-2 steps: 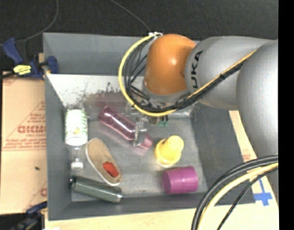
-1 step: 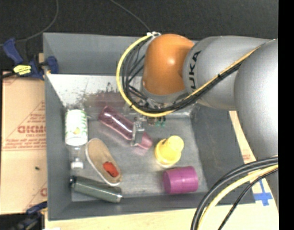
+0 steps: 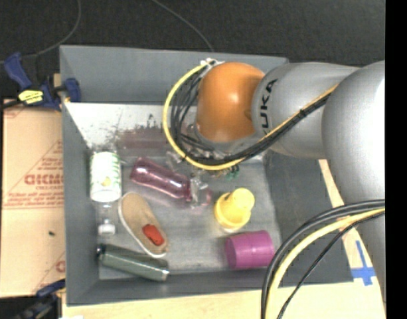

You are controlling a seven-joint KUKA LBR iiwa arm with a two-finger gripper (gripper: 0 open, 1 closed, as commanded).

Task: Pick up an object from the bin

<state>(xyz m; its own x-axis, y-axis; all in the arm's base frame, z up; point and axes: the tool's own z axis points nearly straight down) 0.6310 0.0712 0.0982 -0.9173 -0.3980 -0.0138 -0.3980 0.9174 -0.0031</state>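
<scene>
My gripper hangs below the orange wrist cover near the middle of the bin, its fingertips down at the right end of a pink translucent bottle that lies on its side. Just to the right of the fingers stands a yellow cup-like piece. A purple cylinder lies in front of that, near the front wall.
On the left side lie a white bottle with a green label, a tan shoe-shaped dish with a red piece inside, and a dark green tube along the front wall. The arm and its cables cover the right part of the bin.
</scene>
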